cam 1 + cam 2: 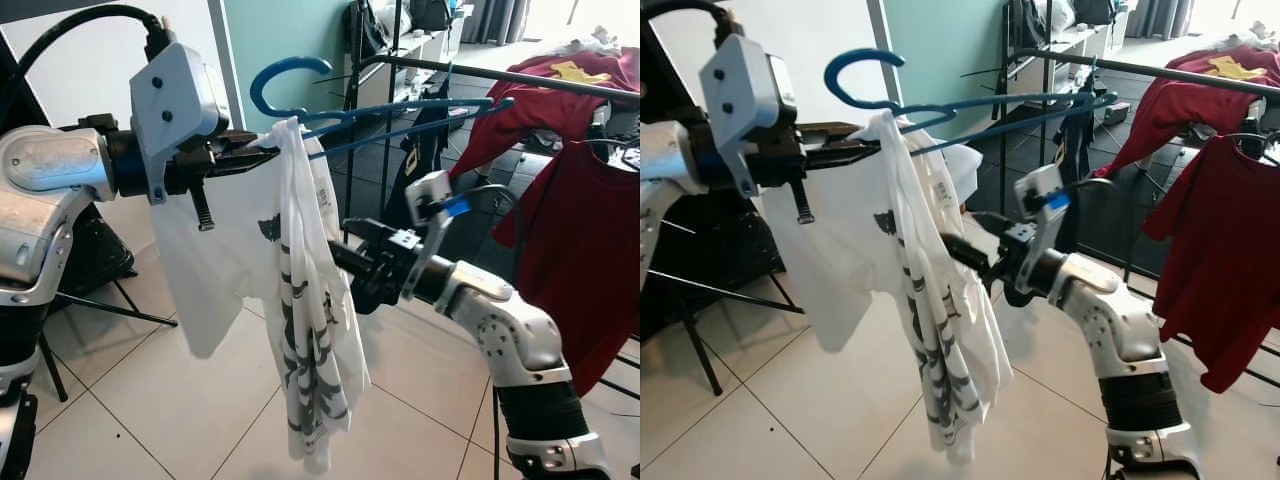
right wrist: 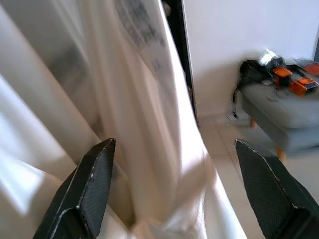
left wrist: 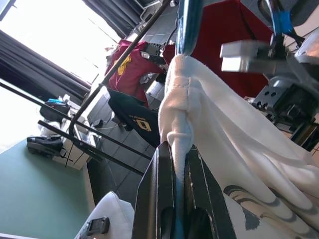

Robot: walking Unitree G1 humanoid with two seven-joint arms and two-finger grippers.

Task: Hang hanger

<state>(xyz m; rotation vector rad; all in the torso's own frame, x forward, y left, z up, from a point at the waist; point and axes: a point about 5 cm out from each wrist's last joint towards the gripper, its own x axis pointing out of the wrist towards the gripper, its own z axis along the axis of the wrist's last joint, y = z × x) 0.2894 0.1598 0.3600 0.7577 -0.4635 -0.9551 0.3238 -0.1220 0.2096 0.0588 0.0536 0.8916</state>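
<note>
A blue hanger is held up in front of me, its arms pointing toward the clothes rack rail. A white T-shirt with dark print hangs bunched from the hanger's neck. My left gripper is shut on the hanger at the shirt's collar; in the left wrist view its fingers pinch the blue bar and white fabric. My right gripper is open, lower and to the right, with its fingers either side of the hanging shirt cloth.
Dark red shirts hang on the rack at the right, with a black garment behind the hanger. A black tripod leg stands on the tiled floor at the left. A grey sofa sits beyond the shirt.
</note>
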